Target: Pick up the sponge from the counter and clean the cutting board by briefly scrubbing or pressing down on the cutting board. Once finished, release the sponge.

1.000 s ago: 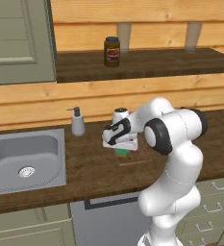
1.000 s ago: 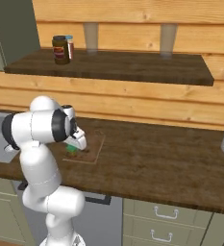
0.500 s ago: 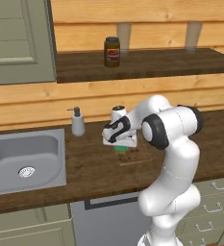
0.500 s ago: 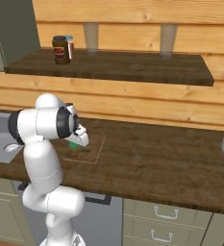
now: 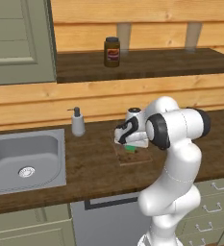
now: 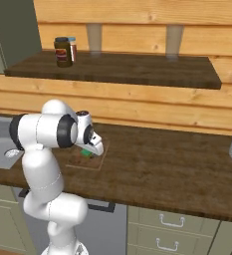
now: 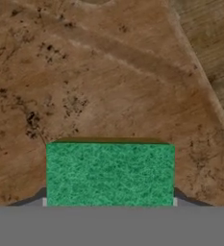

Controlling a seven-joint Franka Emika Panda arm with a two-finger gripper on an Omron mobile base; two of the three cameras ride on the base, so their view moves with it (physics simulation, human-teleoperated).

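Your gripper [image 5: 129, 145] is clamped on the green sponge [image 7: 110, 174], holding it right down on the cutting board [image 7: 99, 81] mid-frame in both base views, on the counter [image 6: 177, 164] right of the sink [image 5: 24, 158]

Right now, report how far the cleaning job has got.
Done: the sponge is off the counter, gripped between the fingers. In hand: it sits low over the cutting board, at the scrubbing stage. Left: finishing the scrub and releasing the sponge.
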